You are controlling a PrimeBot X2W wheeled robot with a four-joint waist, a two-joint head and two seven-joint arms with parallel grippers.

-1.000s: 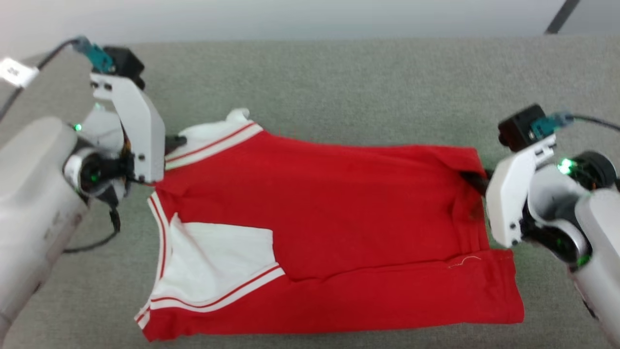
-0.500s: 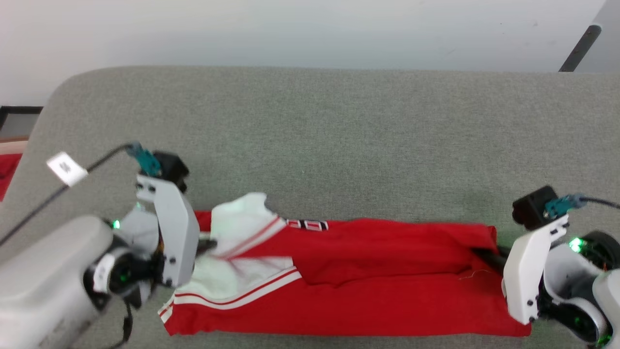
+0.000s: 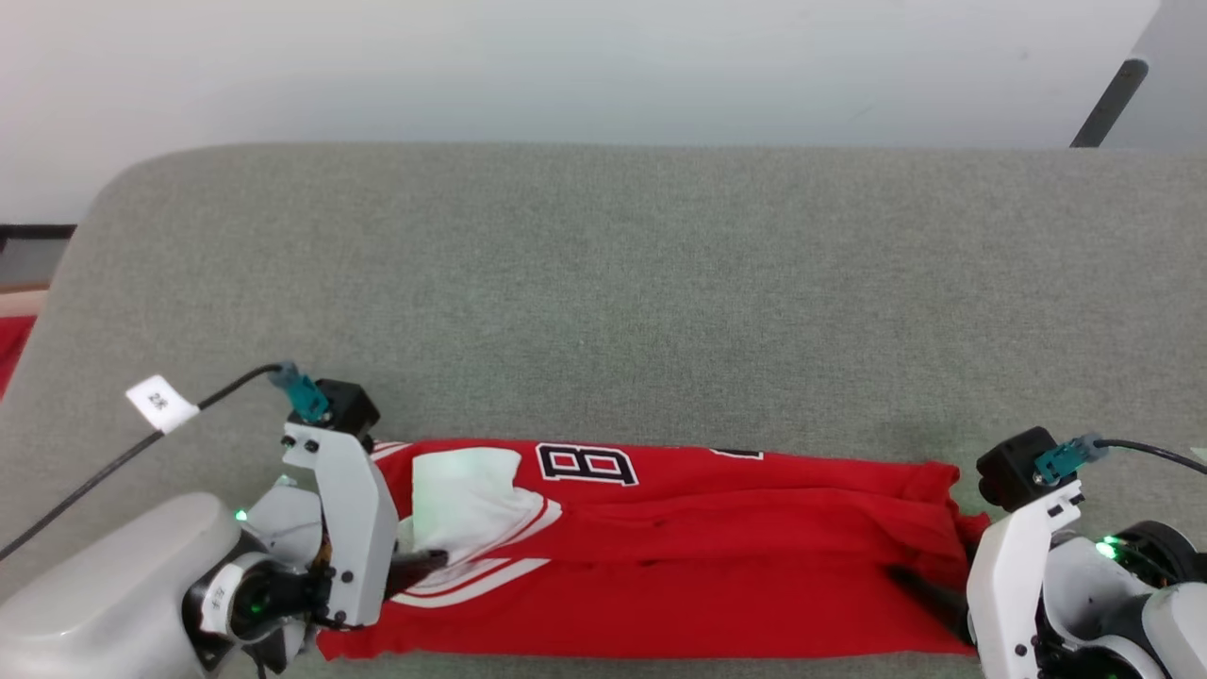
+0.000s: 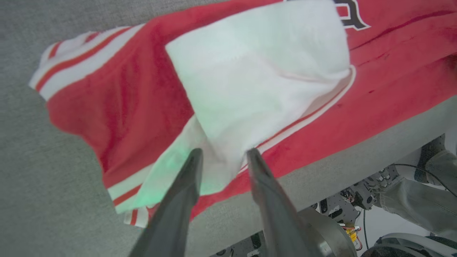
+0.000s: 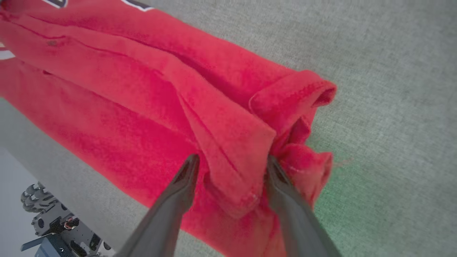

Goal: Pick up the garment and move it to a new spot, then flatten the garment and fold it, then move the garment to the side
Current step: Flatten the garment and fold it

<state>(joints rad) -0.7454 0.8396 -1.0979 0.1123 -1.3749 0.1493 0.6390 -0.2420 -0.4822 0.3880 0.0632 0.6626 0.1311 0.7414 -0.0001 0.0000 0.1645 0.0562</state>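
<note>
The red garment (image 3: 679,566) lies folded into a long narrow band along the near edge of the grey padded surface (image 3: 603,283). A white sleeve (image 3: 467,500) lies at its left end, and part of the black white-outlined number (image 3: 585,464) shows on top. My left gripper (image 3: 429,563) is at the sleeve end. In the left wrist view it (image 4: 222,154) is open, with the white sleeve (image 4: 250,71) between its fingers. My right gripper (image 3: 919,589) is at the red hem end. The right wrist view shows it (image 5: 231,160) open, straddling a thick fold of the garment (image 5: 142,107).
The grey surface stretches wide beyond the garment to a white wall. Its rounded corner is at far left, with something red (image 3: 11,344) beyond it. A dark pole (image 3: 1103,99) leans at upper right. A tagged cable (image 3: 160,404) trails from my left wrist.
The head camera has tilted up. Both grippers drew the garment's far half toward the near edge, folding the wide red spread into a narrow band. The number now shows on top.
</note>
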